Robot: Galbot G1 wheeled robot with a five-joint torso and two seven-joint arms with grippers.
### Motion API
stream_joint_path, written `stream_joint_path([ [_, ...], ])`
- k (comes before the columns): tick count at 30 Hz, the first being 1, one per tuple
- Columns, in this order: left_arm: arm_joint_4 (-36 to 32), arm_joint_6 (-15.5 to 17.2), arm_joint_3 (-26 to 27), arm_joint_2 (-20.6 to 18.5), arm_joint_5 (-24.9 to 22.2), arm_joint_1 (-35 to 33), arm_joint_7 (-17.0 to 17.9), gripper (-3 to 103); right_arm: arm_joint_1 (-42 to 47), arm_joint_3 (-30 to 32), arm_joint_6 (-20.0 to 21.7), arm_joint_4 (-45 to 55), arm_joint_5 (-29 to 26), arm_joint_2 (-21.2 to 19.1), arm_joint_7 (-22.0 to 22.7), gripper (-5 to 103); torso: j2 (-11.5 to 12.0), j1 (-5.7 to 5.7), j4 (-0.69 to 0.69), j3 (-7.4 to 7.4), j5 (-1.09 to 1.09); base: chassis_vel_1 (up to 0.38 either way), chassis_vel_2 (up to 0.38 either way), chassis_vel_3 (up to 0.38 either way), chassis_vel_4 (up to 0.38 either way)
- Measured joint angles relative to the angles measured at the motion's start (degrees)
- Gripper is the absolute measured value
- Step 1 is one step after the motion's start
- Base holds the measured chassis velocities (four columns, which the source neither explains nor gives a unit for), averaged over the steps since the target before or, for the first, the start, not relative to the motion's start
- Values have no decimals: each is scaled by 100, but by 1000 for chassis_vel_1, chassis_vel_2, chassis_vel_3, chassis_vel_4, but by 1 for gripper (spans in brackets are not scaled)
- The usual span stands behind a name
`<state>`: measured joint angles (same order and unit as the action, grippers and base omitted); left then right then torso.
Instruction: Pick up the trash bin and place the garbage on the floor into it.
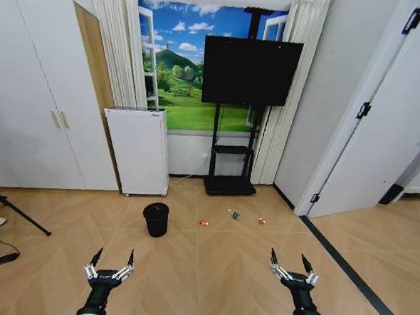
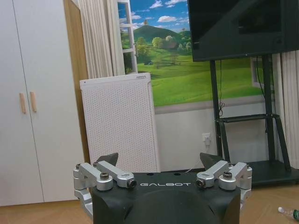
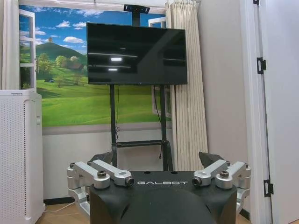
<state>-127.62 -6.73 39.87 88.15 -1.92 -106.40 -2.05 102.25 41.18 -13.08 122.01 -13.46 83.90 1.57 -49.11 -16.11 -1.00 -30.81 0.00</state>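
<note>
Your head camera looks down from afar; both wrist cameras sit low, facing the wall-side black flat television (image 1: pixel 252 71), apparently level.

The right end effector (image 3: pixel 159 161) fills the lower part of the view. Its two dark fingertips (image 3: pixel 211 158) stand well apart, with nothing between them. Behind it, a black television (image 3: pixel 136 54) is mounted on a black stand (image 3: pixel 138 144) with a small shelf. Behind the stand there is a wall picture of green hills and blue sky (image 3: pixel 63 84). A white perforated appliance (image 3: pixel 18 154) stands at one side, and a pale curtain (image 3: pixel 187 93) and a white door with black hinges (image 3: pixel 280 112) at the other side.
</note>
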Motion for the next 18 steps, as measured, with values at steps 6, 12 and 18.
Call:
stream_joint_path([
  [6, -18, -27, 14, 14, -6, -15, -7, 97, 1, -11, 0, -11, -17, 8, -2, 100, 0, 0, 0, 0, 0, 0, 0, 0, 0],
  [12, -49, -27, 23, 21, -32, -27, 1, 98, 22, -8, 16, -21, -49, 22, -6, 100, 0, 0, 0, 0, 0, 0, 0, 0, 0],
  [18, -121, 17, -62, 173, 9, -61, 16, 99, -3, 12, -73, -155, -113, 67, 112, 100, 0, 0, 0, 0, 1, 0, 0, 0, 0],
])
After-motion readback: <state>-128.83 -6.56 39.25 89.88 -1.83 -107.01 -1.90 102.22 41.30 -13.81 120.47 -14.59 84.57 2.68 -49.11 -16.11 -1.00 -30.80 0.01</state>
